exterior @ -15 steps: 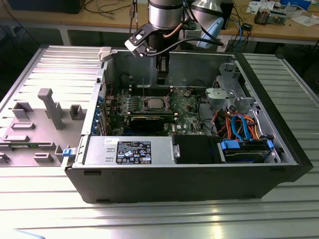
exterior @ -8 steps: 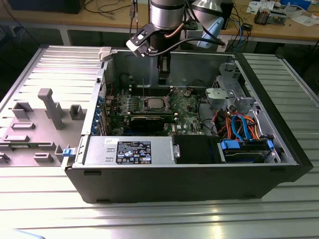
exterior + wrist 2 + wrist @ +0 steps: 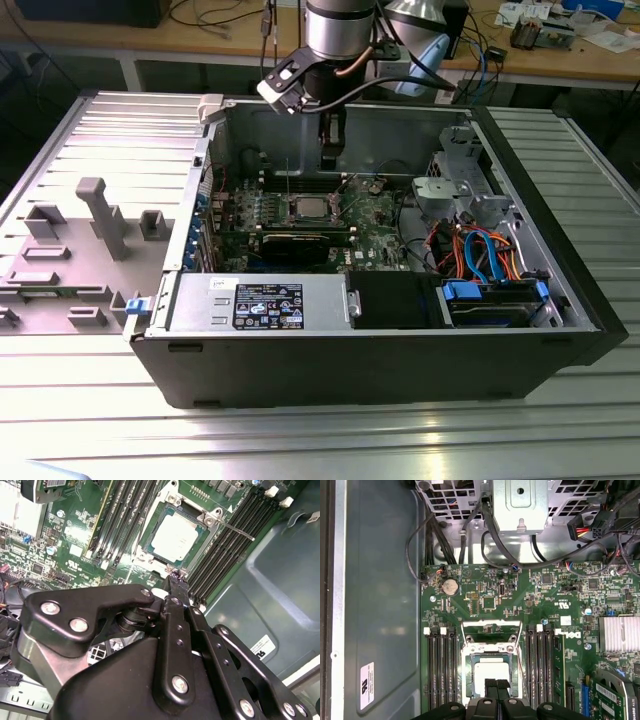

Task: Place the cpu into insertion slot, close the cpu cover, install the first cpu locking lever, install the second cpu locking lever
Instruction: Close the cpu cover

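The cpu [image 3: 175, 536] lies flat in the insertion slot [image 3: 468, 666] on the green motherboard, silvery face up; in the exterior view the cpu [image 3: 305, 208] sits mid-board. The cpu cover [image 3: 490, 629] looks tipped back off the socket's far edge. A thin metal locking lever [image 3: 235, 530] juts out beside the socket. My gripper [image 3: 496, 682] hovers well above the motherboard, its two black fingers pressed together with nothing between them. In the exterior view my gripper [image 3: 330, 158] hangs inside the case near the back wall.
Memory slots [image 3: 440, 665] flank the socket on both sides. A graphics card [image 3: 305, 243] lies in front of it. Cables and a drive cage [image 3: 470, 215] fill the exterior view's right, and the power supply [image 3: 260, 303] sits at the front. A grey fixture plate [image 3: 80, 240] lies outside the case.
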You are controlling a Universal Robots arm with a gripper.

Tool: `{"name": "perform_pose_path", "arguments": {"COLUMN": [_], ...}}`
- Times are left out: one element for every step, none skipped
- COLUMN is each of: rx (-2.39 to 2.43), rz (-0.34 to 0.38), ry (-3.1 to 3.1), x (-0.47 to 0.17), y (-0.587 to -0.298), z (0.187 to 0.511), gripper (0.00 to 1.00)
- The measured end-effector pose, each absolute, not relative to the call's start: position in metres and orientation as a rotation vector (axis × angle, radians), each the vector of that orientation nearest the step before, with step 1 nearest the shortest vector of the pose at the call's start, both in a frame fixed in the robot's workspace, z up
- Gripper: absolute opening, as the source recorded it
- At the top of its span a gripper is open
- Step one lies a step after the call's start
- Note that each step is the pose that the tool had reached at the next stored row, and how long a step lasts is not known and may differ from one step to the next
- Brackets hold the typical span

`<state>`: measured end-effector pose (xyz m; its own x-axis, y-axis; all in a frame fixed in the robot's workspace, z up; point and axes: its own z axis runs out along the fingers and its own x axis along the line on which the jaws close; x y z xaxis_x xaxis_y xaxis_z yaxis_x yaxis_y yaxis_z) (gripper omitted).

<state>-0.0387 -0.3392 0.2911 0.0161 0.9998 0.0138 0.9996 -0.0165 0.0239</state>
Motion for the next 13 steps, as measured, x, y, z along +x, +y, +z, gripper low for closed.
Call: {"name": "perform_pose_path", "arguments": {"rx": [2.234, 2.234, 2.234, 2.234, 2.234, 2.234, 2.234, 2.234, 2.234, 2.234, 2.234, 2.234, 2.234], "rz": [0.042, 0.042, 0.042, 0.042, 0.042, 0.042, 0.042, 0.042, 0.042, 0.042, 0.042, 0.042, 0.042], "ry": [2.198, 2.198, 2.198, 2.198, 2.198, 2.198, 2.198, 2.198, 2.198, 2.198, 2.198, 2.198, 2.198], "x": [-0.0385, -0.0381, -0.0379, -0.0374, -0.037, -0.0365, -0.036, -0.0352, -0.0342, -0.0333, -0.0325, -0.0315, -0.0306], "y": [-0.3392, -0.3392, -0.3392, -0.3392, -0.3392, -0.3392, -0.3392, -0.3392, -0.3392, -0.3392, -0.3392, -0.3392, -0.3392], "z": [0.2911, 0.2911, 0.2911, 0.2911, 0.2911, 0.2911, 0.2911, 0.2911, 0.2911, 0.2911, 0.2911, 0.2911, 0.2911], "gripper": [0.11, 0.11, 0.11, 0.11, 0.11, 0.11, 0.11, 0.11, 0.11, 0.11, 0.11, 0.11, 0.11]}}
